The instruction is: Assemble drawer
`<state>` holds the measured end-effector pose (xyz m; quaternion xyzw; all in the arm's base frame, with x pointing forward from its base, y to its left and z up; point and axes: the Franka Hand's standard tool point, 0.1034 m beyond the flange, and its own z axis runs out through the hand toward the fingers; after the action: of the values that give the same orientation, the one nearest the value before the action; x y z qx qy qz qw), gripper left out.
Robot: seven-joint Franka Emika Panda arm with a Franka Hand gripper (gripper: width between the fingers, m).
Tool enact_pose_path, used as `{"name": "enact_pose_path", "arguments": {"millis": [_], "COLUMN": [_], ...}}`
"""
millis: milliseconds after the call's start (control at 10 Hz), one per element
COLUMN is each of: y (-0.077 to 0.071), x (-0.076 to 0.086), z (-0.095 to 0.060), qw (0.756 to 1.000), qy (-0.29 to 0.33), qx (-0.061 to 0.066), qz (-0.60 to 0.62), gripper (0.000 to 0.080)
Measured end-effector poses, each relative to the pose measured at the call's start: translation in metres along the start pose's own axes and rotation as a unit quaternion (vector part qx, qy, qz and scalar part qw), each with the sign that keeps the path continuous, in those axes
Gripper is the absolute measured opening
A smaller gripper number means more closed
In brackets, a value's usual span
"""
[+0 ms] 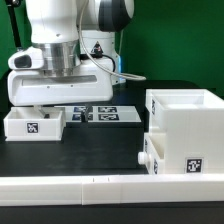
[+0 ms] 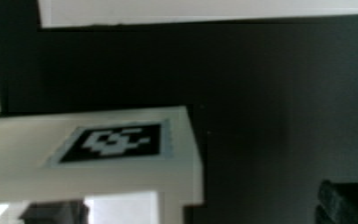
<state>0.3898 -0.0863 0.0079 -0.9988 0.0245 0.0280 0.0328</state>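
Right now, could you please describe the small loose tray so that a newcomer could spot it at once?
Start at the black table. On the exterior view's left, below the robot's gripper, sits the small white tray. Unlike the big housing opposite, it is low, open-topped and stands alone.

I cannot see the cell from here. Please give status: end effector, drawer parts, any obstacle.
End effector visible in exterior view, fully open. Small tray beneath the arm. Housing at exterior view's right, second tray in it. Nothing blocking seen.
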Motion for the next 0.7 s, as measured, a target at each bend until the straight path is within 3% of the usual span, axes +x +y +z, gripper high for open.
{"name": "enact_pose_path", "arguments": {"millis": [400,600,700], "y": [0.002,0.0017,0.0017], "x": [-0.0013,-0.0012,-0.0011], "z": [0.0013,0.0013,0.0012], "qw": [1.0,1.0,1.0], "qy": [0.014,0.014,0.014], "qx": [-0.007,-0.007,-0.007], "qz": [-0.016,-0.018,-0.018], "gripper": [0.062,0.0347,0.013]}}
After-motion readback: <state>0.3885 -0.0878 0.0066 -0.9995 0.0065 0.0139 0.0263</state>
